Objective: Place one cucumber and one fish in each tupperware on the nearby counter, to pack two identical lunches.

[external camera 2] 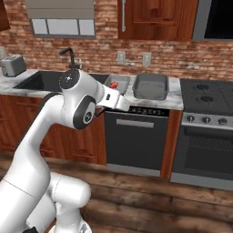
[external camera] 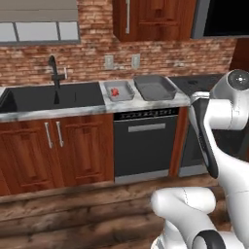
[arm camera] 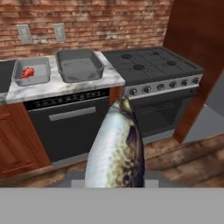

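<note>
Hand view — fish [arm camera: 116, 151] in gripper

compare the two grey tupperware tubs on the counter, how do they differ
The smaller tupperware sits nearer the sink; the larger tupperware sits beside it, nearer the stovetop. The smaller one holds a small red item, while the larger one looks empty. The larger also looks deeper. Both are grey, rectangular with rounded corners, and rest on the white marbled counter.

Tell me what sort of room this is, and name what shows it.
A home kitchen, rendered rather than real: a black sink with a faucet set in the marbled counter, a gas stovetop beside it, and a dishwasher among wooden cabinets.
</note>
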Tool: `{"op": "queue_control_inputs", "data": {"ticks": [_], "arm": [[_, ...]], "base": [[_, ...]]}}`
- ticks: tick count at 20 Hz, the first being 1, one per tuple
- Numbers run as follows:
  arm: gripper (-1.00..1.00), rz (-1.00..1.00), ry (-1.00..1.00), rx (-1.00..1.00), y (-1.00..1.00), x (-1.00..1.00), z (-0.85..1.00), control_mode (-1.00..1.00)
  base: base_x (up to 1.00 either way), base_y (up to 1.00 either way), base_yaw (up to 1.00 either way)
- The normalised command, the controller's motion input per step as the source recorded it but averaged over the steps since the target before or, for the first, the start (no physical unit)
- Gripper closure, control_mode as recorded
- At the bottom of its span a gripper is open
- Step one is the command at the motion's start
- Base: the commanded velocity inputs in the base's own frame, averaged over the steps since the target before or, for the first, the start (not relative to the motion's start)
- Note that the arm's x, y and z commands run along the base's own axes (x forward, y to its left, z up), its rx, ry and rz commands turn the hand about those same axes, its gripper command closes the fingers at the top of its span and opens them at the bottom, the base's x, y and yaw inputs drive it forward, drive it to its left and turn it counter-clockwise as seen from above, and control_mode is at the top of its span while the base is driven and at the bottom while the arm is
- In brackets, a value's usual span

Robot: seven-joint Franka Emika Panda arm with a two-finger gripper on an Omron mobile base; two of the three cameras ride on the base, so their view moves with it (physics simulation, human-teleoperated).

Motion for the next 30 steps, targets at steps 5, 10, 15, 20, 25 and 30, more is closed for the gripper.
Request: {"op": "queue_control_inputs", "data": {"ticks": [5, 10, 15, 20, 25, 30], "arm": [[1.00, 0.00, 0.00, 0.00, 0.00, 0.00, 0.00, 1.00], [1.00, 0.00, 0.00, 0.00, 0.00, 0.00, 0.00, 1.00], [1.00, 0.00, 0.00, 0.00, 0.00, 0.00, 0.00, 1.00], [1.00, 0.00, 0.00, 0.00, 0.00, 0.00, 0.00, 1.00], [1.00, 0.00, 0.00, 0.00, 0.00, 0.00, 0.00, 1.00], [1.00, 0.00, 0.00, 0.00, 0.00, 0.00, 0.00, 1.00]], "base": [[0.94, 0.09, 0.00], [0.70, -0.03, -0.02], [0.59, -0.04, -0.01], [0.46, -0.24, 0.00], [0.57, -0.43, 0.00], [0.63, -0.39, 0.00]]}}
